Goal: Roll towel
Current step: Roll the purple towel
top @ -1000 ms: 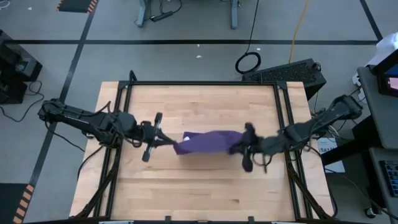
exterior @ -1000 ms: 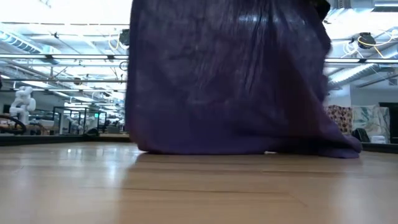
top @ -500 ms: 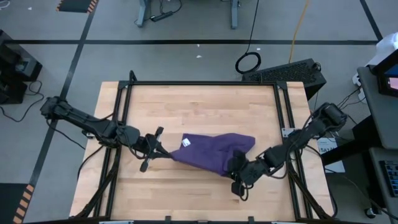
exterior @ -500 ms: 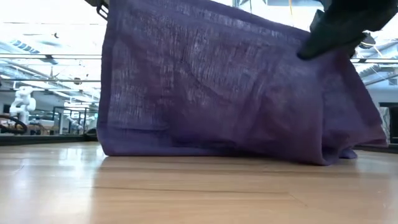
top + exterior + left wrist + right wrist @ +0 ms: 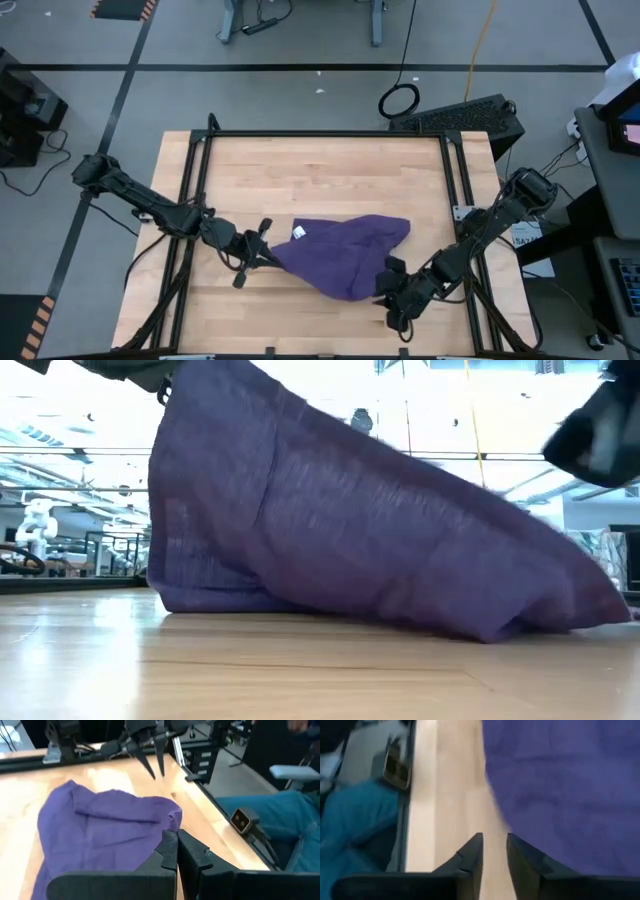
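At the towel [image 5: 345, 250], left claw [image 5: 262, 250] pinches (right [image 5: 392, 290] parted, empty).

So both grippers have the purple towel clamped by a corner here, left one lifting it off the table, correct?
Not quite. Only the left gripper is clamped on the towel, lifting its corner. In the right wrist view, the right gripper is open with bare wood between its fingers, beside the towel rather than holding it.

looks like a robotics lab: framed wooden table [image 5: 320, 170] on grey taped floor [image 5: 300, 40], cables, computer tower [image 5: 465, 115] at 1 o'clock.
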### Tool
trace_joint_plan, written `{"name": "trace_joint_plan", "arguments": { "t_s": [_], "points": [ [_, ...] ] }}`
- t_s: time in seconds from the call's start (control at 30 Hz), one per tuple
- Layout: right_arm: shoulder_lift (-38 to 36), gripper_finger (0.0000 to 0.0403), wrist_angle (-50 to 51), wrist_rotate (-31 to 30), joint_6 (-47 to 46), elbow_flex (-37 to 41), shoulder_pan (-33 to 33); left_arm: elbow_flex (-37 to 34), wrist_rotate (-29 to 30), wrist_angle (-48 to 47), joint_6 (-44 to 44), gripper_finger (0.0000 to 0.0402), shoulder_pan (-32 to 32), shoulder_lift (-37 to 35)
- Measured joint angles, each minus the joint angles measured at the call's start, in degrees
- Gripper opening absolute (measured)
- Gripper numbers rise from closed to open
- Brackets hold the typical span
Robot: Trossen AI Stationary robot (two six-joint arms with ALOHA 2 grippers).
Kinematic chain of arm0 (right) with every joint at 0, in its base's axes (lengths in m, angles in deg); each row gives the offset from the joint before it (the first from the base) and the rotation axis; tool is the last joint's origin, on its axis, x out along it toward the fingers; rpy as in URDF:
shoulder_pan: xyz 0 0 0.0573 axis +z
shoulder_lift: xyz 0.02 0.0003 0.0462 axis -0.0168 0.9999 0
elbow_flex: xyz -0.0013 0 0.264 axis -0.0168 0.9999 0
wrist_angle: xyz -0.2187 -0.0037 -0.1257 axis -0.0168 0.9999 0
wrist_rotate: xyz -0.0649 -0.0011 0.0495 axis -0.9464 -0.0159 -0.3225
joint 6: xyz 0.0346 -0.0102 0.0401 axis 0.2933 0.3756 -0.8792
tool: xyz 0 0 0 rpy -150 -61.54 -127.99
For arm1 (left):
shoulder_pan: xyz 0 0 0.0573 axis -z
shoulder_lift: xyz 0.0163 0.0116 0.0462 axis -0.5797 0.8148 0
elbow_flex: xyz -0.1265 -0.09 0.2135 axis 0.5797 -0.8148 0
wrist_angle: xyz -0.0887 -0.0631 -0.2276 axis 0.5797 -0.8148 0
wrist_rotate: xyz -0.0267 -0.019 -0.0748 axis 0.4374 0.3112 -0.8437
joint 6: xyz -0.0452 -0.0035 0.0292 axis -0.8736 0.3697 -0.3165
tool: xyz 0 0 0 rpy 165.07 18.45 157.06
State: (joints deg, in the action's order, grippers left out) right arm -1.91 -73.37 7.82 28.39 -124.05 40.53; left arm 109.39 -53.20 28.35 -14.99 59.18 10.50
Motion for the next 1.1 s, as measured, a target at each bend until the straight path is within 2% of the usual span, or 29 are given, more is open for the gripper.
{"name": "trace_joint_plan", "arguments": {
  "t_s": [0.23,0.37,0.53,0.67,0.87,1.0,1.1],
  "points": [
    [0.00,0.0141,13.22,0.74,-7.63,0.00,4.42,0.00,0.05,-0.33,-2.23,0.0002,0.19,1.44],
    [0.00,0.0153,19.70,-0.07,-10.14,0.02,7.05,0.00,0.20,-0.28,-2.95,0.0002,0.39,1.42],
    [0.00,0.0155,24.29,-4.30,-12.41,0.02,8.57,0.00,0.89,-0.26,-2.99,0.0002,0.39,1.42],
    [0.00,0.0155,24.40,-6.61,-10.68,0.02,8.48,0.00,1.24,-0.22,-2.97,0.0002,0.39,1.42],
    [0.07,0.0155,23.74,-14.22,-8.99,0.08,7.78,0.00,1.31,-0.07,-2.93,0.0002,0.39,1.42],
    [0.09,0.0155,13.92,-20.58,-8.12,0.11,6.76,0.00,1.34,0.33,-2.68,0.0002,0.39,1.42],
    [0.35,0.0155,3.14,-25.70,-2.16,0.11,5.78,0.00,1.34,1.84,-1.46,0.0002,0.39,1.55]
  ]
}}
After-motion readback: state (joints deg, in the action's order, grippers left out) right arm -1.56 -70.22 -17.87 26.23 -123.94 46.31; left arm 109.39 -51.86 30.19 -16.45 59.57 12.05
